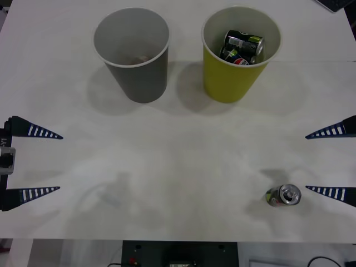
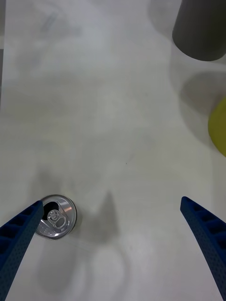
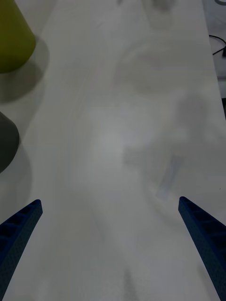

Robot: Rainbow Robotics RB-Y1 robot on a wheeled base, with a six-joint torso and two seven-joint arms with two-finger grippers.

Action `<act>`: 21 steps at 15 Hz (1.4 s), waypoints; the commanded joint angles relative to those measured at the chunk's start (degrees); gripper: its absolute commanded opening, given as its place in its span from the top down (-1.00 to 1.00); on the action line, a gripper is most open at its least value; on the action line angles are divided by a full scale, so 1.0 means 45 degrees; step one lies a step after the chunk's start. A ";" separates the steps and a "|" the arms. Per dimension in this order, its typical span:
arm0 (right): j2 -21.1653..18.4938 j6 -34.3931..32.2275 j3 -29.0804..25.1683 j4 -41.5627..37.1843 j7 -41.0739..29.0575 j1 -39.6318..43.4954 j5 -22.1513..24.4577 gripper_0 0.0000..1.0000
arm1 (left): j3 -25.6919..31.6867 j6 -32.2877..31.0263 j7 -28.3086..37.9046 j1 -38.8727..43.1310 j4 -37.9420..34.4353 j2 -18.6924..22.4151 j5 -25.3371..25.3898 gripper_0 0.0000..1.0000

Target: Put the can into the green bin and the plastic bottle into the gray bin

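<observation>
The can [image 1: 285,196] stands upright near the table's front right, its silver top and pull tab facing up. My right gripper [image 1: 307,162] is open just right of it, and its nearer fingertip almost reaches the can [image 2: 56,222]. At the back stand the green bin [image 1: 240,53], holding other cans, and the gray bin [image 1: 132,53] to its left. A faint shape at the front left is only a shadow on the table. My left gripper [image 1: 59,162] is open at the left edge, over bare table.
The white table [image 1: 178,139] has open room between the bins and the grippers. Its front edge runs just below the can. In the right wrist view the gray bin [image 2: 200,28] and an edge of the green bin [image 2: 219,124] lie farther off.
</observation>
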 commanded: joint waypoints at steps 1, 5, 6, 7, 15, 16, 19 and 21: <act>0.0000 0.0000 0.0000 0.0000 0.0000 0.0000 0.0000 -1.00 | 0.0000 0.0000 0.0000 0.0000 0.0000 0.0000 0.0000 -1.00; 0.0128 -0.0790 0.0208 0.0848 0.0134 -0.0560 -0.0182 -1.00 | 0.0000 0.0000 0.0000 0.0000 0.0000 0.0000 0.0000 -1.00; 0.0128 -0.1298 0.0208 0.1337 0.0271 -0.0872 -0.0358 -1.00 | 0.0000 0.0000 0.0000 0.0000 0.0000 0.0000 0.0000 -1.00; 0.0128 -0.1708 0.0189 0.1747 0.0408 -0.1107 -0.0534 -1.00 | 0.0000 0.0000 0.0000 0.0000 0.0000 0.0000 0.0000 -1.00; 0.0128 -0.4091 0.0247 0.4345 0.3728 -0.2337 -0.1100 -1.00 | 0.0000 0.0000 0.0000 0.0000 0.0000 0.0000 0.0000 -1.00; 0.0245 -0.4364 0.0247 0.4677 0.4216 -0.2513 -0.1100 -1.00 | 0.0000 0.0000 0.0000 0.0000 0.0000 0.0000 0.0000 -1.00; 0.0538 -0.4833 0.0325 0.5673 0.5525 -0.2806 -0.1100 -1.00 | 0.0000 0.0000 0.0000 0.0000 0.0000 0.0000 0.0000 -1.00; 0.0538 -0.4755 0.0950 0.6513 0.6404 -0.3001 -0.1354 -1.00 | 0.0000 0.0000 0.0000 0.0000 0.0000 0.0000 0.0000 -1.00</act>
